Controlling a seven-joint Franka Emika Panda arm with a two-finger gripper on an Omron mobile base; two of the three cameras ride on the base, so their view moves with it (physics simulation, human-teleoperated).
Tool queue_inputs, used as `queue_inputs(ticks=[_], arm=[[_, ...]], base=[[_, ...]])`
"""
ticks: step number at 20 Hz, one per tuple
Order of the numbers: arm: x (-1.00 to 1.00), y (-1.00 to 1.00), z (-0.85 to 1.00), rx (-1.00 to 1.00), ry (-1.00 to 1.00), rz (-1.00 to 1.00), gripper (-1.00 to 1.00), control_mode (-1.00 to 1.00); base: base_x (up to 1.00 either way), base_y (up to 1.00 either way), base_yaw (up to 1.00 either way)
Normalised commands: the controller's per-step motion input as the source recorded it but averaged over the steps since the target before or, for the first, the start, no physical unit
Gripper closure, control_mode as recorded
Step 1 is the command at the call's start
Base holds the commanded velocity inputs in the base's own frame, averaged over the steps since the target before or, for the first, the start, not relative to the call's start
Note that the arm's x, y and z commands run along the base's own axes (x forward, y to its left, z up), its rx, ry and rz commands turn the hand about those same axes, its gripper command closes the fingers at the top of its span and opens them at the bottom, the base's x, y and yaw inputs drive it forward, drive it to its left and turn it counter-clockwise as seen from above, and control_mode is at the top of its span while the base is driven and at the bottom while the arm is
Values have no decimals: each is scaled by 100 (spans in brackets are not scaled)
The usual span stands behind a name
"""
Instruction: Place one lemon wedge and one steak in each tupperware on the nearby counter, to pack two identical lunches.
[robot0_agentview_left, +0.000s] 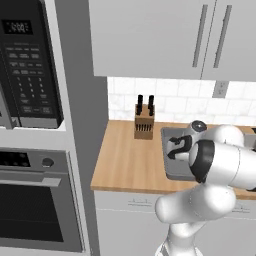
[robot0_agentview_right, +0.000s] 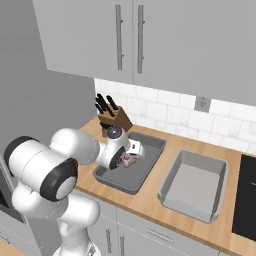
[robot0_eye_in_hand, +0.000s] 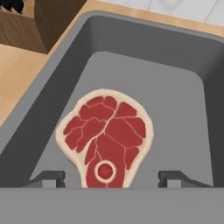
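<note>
A raw red steak (robot0_eye_in_hand: 107, 135) with a pale fat rim lies flat on the floor of the left grey tupperware (robot0_eye_in_hand: 144, 43). My gripper (robot0_eye_in_hand: 110, 178) hangs just over it, open. Its two fingertips (robot0_eye_in_hand: 46, 178) stand wide on either side of the steak's narrow end, with a gap to the meat on each side. From the right base view the hand (robot0_agentview_right: 131, 156) reaches down into that tupperware (robot0_agentview_right: 150, 150), and the steak (robot0_agentview_right: 130, 162) shows as a small brown-red patch under it. The second tupperware (robot0_agentview_right: 195, 185) lies to the right on the counter (robot0_agentview_left: 127, 160). The lemon wedge is out of view.
A wooden knife block (robot0_agentview_left: 144, 125) stands at the back of the counter, just left of the tupperware with the steak. A black cooktop (robot0_agentview_right: 247, 195) borders the counter at the far right. A tall unit with a microwave (robot0_agentview_left: 27, 60) and an oven (robot0_agentview_left: 35, 200) closes the left side.
</note>
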Motion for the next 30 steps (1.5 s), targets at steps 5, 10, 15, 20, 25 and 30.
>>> queue_inputs(ticks=[5,10,15,20,25,30], arm=[[-29,0,14,0,0,0,-100,-100],[-93,0,83,0,0,0,-100,-100],[-98,5,100,0,5,-4,-100,-100],[-100,22,100,1,13,-4,-100,-100],[-100,43,97,5,11,-1,-100,-100],[-81,47,49,1,5,0,-100,-100]], base=[[0,0,0],[0,0,0],[0,0,0],[0,0,0],[0,0,0],[0,0,0]])
